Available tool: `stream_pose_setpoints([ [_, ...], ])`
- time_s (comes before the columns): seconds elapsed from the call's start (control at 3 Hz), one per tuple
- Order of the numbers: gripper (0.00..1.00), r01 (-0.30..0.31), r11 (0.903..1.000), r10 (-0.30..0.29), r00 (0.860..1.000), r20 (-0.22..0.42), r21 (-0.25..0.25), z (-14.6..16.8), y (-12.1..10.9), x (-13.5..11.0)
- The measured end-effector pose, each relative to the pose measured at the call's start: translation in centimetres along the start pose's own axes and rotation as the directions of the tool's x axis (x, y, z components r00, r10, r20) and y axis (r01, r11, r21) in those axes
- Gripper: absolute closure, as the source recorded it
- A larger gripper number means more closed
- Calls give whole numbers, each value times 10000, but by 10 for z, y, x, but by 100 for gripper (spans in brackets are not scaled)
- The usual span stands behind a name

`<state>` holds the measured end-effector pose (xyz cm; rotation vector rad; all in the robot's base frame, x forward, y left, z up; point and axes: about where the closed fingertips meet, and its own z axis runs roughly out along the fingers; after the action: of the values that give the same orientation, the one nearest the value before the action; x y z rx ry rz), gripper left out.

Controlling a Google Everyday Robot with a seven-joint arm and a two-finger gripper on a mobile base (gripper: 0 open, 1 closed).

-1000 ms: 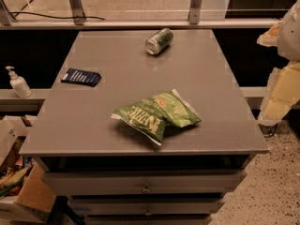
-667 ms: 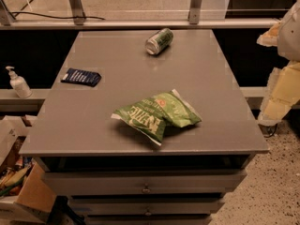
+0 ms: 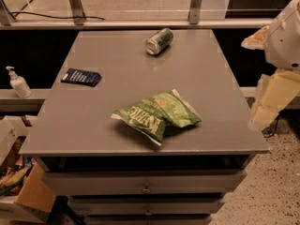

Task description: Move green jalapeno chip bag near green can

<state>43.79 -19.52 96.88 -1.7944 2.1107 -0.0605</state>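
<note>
The green jalapeno chip bag (image 3: 158,115) lies crinkled on the grey table (image 3: 117,93), near its front edge and a little right of the middle. The green can (image 3: 159,41) lies on its side near the table's far edge, silver end facing front-left, well apart from the bag. White and cream parts of my arm (image 3: 281,74) show at the right edge of the view, beside the table and off its top. The gripper itself is in view.
A small flat dark blue packet (image 3: 81,77) lies on the table's left side. A white pump bottle (image 3: 18,83) stands on a low ledge to the left. Cardboard boxes (image 3: 18,182) sit on the floor at lower left. Drawers (image 3: 145,184) are below the tabletop.
</note>
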Motion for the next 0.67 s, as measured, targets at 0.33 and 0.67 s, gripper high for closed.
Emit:
stream_pose_setpoints([
  [0.33,0,555,9979,-527,9954,805,-339,23,12,-23],
  [0.67,0,1103,9923,-1001,9818,1614,-557,48,24,-49],
])
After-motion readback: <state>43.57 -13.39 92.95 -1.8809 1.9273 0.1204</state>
